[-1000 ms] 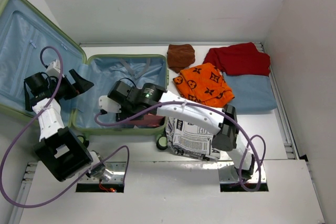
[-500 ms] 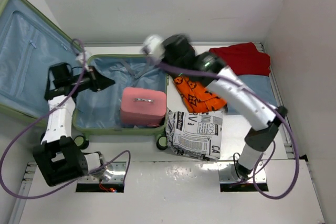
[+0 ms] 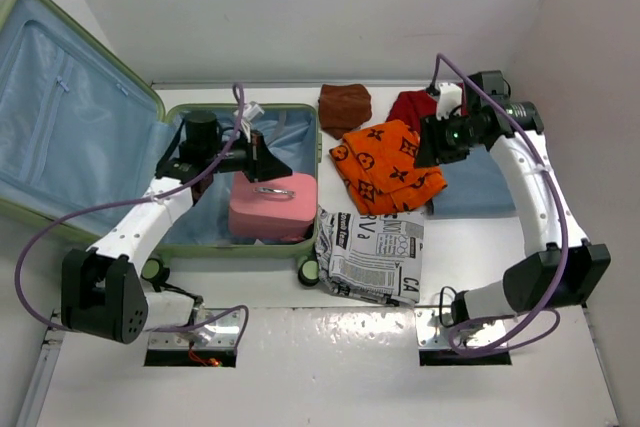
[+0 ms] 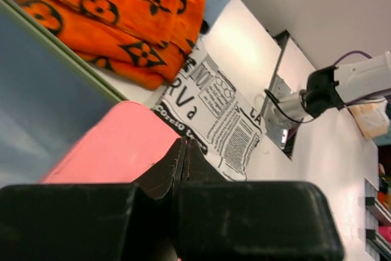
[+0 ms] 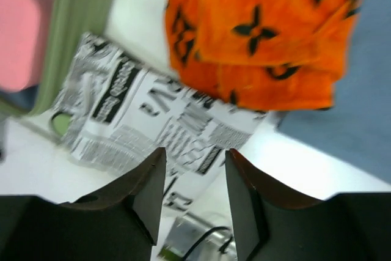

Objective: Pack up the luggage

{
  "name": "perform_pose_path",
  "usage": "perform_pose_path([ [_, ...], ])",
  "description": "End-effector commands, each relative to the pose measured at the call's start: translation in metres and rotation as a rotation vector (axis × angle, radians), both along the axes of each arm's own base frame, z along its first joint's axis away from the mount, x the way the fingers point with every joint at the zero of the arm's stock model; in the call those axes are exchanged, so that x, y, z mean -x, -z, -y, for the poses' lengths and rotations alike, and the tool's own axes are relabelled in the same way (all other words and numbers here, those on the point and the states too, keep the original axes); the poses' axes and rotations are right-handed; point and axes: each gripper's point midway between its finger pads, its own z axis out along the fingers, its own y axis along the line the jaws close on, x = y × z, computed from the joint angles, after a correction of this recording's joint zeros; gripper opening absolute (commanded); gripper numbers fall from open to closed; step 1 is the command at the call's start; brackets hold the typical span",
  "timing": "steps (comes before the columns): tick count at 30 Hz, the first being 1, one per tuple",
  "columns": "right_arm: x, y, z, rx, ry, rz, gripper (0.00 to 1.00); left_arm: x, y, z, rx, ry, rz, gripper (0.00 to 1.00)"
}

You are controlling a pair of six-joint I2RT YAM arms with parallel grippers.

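White table (image 3: 480, 237); luggage (image 3: 70, 127) beneath left pincer (image 3: 280, 169).

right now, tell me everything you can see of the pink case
The pink case is small and boxy with rounded corners, smooth like plastic, a slim handle on its top face. It lies closed in the near right corner of the open luggage, on the blue lining. The shut left pincer hangs over its far edge; contact cannot be told.

One pale-green suitcase (image 3: 70, 117) at frame left holds one pink case (image 3: 272, 209). Centre and right lie five cloths: brown cloth (image 3: 344, 105), red cloth (image 3: 410, 107), orange monogram cloth (image 3: 385, 162), blue cloth (image 3: 485, 187), newsprint cloth (image 3: 370, 257).
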Motion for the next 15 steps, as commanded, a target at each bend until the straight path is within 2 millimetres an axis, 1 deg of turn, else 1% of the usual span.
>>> perform_pose_path([
  [1, 0.026, -0.012, -0.021, -0.19, -0.065, -0.035, 0.45, 0.005, 0.008, 0.013, 0.014, 0.023, -0.007, 0.0],
  [2, 0.033, -0.007, -0.023, -0.22, -0.071, -0.062, 0.46, 0.006, 0.011, 0.012, 0.012, 0.023, -0.016, 0.0],
  [3, 0.034, -0.005, -0.015, -0.235, -0.044, -0.072, 0.47, 0.009, 0.02, 0.012, 0.007, 0.023, -0.039, 0.0],
  [4, 0.036, -0.006, -0.015, -0.272, -0.039, -0.085, 0.47, 0.011, 0.025, 0.011, 0.005, 0.023, -0.051, 0.0],
  [5, 0.044, 0.003, -0.011, -0.319, -0.015, -0.135, 0.49, 0.014, 0.031, 0.008, 0.0, 0.013, -0.071, 0.0],
  [6, 0.046, 0.006, -0.007, -0.34, -0.002, -0.15, 0.49, 0.019, 0.037, 0.007, -0.002, 0.021, -0.098, 0.0],
  [7, 0.049, 0.002, -0.011, -0.413, -0.013, -0.167, 0.5, 0.024, 0.041, 0.008, 0.003, 0.036, -0.113, 0.0],
  [8, 0.059, 0.013, -0.011, -0.441, -0.004, -0.223, 0.5, 0.027, 0.047, 0.004, -0.003, 0.039, -0.135, 0.0],
  [9, 0.063, 0.016, -0.013, -0.471, -0.001, -0.25, 0.5, 0.031, 0.052, 0.003, -0.018, 0.047, -0.129, 0.0],
  [10, 0.07, 0.013, -0.016, -0.542, -0.047, -0.251, 0.52, 0.034, 0.056, 0.001, -0.031, 0.053, -0.137, 0.0],
  [11, 0.075, 0.017, -0.018, -0.573, -0.047, -0.279, 0.52, 0.04, 0.063, 0.002, -0.043, 0.067, -0.153, 0.0],
  [13, 0.085, 0.017, -0.023, -0.644, -0.076, -0.299, 0.52, 0.048, 0.074, 0.0, -0.062, 0.076, -0.181, 0.0],
  [15, 0.096, 0.023, -0.028, -0.683, -0.108, -0.32, 0.53, 0.051, 0.076, -0.001, -0.066, 0.079, -0.18, 0.0],
])
